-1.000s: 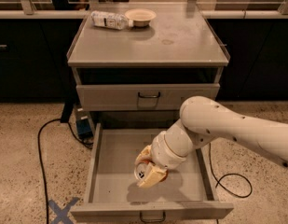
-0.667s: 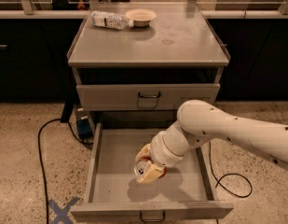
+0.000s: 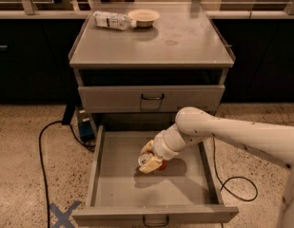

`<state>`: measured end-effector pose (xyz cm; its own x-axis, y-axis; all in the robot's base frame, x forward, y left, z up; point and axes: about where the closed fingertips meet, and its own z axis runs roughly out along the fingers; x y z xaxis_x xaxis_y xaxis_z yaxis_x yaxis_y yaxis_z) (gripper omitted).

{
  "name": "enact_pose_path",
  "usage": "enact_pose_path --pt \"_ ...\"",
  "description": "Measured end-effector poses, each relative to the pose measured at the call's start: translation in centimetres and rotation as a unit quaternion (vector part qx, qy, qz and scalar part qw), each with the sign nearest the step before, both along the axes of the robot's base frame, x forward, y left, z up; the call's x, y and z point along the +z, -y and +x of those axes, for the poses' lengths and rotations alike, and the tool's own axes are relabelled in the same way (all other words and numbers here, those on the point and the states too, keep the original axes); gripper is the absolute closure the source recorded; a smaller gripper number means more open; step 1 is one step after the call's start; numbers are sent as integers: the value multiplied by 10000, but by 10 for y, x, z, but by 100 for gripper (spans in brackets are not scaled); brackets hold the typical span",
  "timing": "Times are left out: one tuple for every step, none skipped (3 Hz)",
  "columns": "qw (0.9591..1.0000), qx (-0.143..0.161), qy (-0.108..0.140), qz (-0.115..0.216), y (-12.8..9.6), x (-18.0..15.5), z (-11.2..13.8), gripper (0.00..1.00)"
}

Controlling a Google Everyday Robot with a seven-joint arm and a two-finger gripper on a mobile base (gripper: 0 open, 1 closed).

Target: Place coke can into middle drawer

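gripper (image 3: 147, 156) clasping coke can (image 3: 161, 166), inside open middle drawer (image 3: 119, 184)

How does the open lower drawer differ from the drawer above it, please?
The middle drawer is pulled out, floor showing; the upper drawer is shut. The tool, shut on the coke can, is inside the middle drawer; the upper drawer shows only its front. Both are grey with dark loop handles.

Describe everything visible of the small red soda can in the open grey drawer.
The small red soda can is mostly hidden: a silver end faces left, a red patch shows at right. It sits tilted in the tan gripper, shut on it, low inside the open grey metal drawer.
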<state>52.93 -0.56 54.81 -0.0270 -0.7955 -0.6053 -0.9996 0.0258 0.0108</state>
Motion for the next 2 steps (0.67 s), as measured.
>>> enact_pose_path --pt "9983 -437 -231 296 11 -43 31 100" --pt "9924 -851 -547 700 23 -78 39 100"
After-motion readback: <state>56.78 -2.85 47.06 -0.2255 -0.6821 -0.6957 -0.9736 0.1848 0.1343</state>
